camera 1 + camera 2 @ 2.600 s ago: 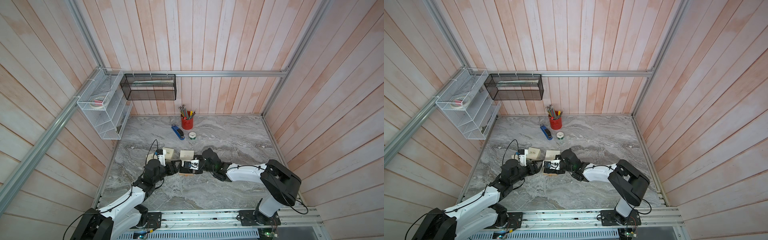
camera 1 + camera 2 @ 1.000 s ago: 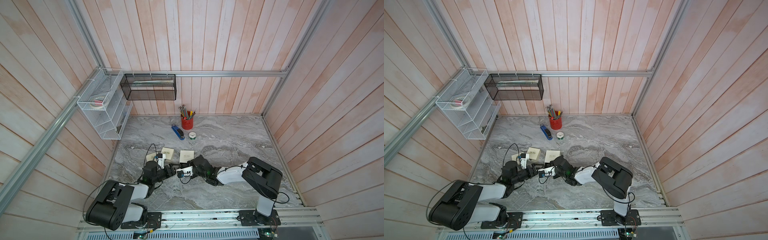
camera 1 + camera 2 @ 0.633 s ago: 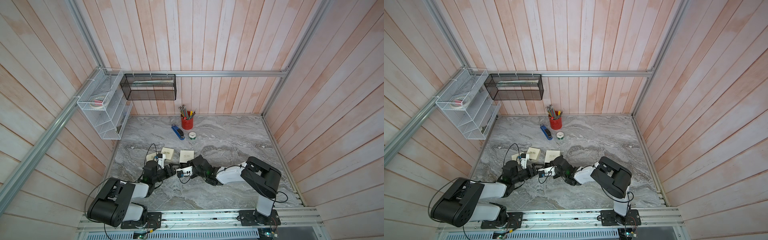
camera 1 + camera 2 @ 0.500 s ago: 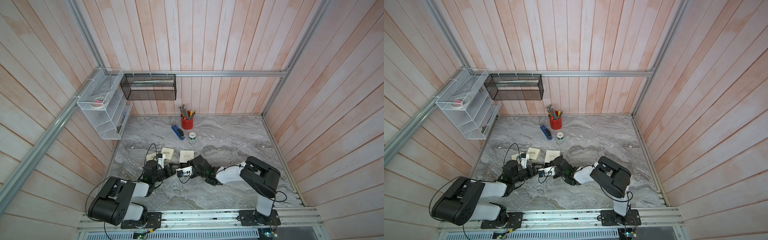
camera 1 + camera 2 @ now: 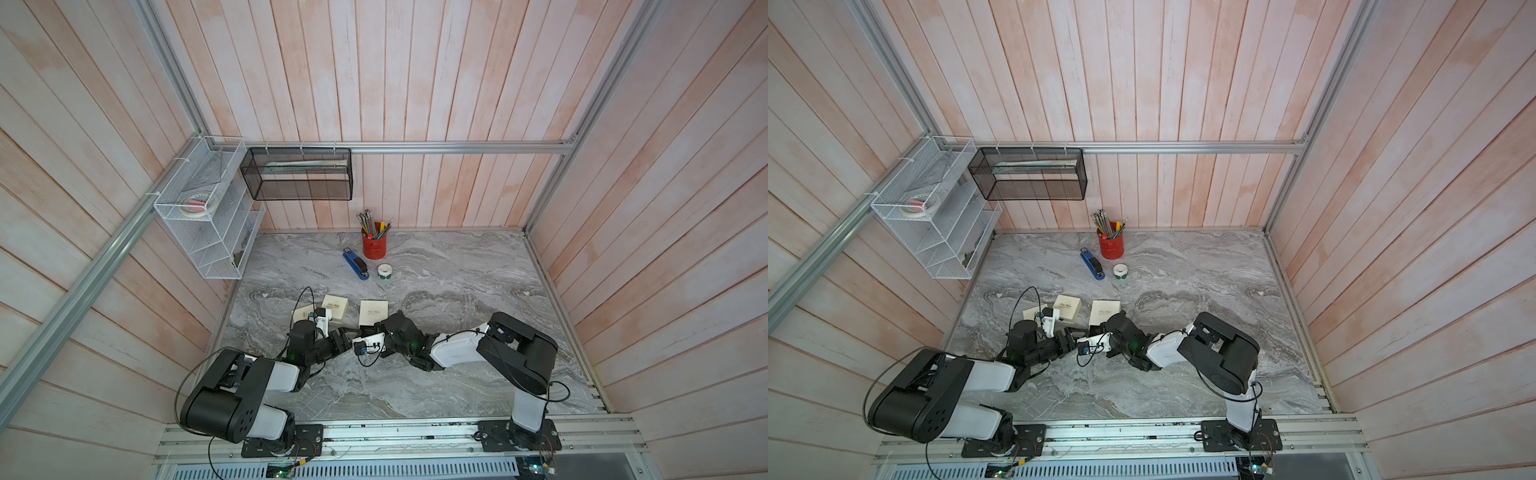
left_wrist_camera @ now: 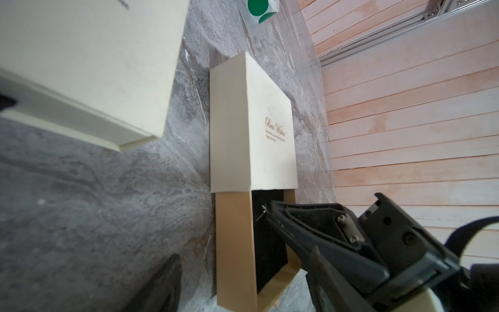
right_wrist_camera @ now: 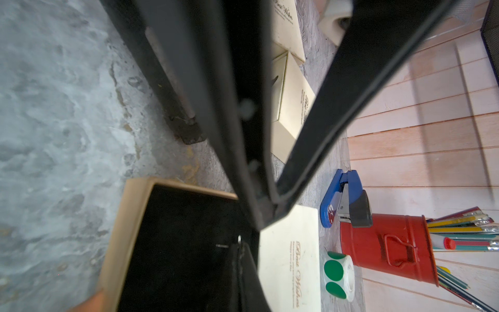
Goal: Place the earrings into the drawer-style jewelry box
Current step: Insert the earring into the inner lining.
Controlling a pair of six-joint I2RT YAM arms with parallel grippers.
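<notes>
Roughly midway, prob: one earring (image 6: pixel 262 212) is hanging at the tip of the R gripper (image 6: pixel 271 209), just over the black lining of the pulled-out drawer (image 6: pixel 235 243); its fingers (image 7: pixel 337 108) are pressing fully together w/ the stud seemingly pinched btwn them, not yet let go; drawer is sticking out of its cream sleeve (image 6: pixel 251 129), so opening is done; release, any further earrings & pushing the drawer in are remaining, I'm guessing; no 2nd earring is showing clearly. L gripper (image 5: pixel 348 333) is hovering just beside the drawer, jaws standing well apart, gripping nothing. Another cream box (image 6: pixel 81 67) is sitting nearby; stapler (image 7: pixel 343 197), red pencil tin (image 7: pixel 386 248) & sticker roll (image 7: pixel 339 275) are lying farther back.
</notes>
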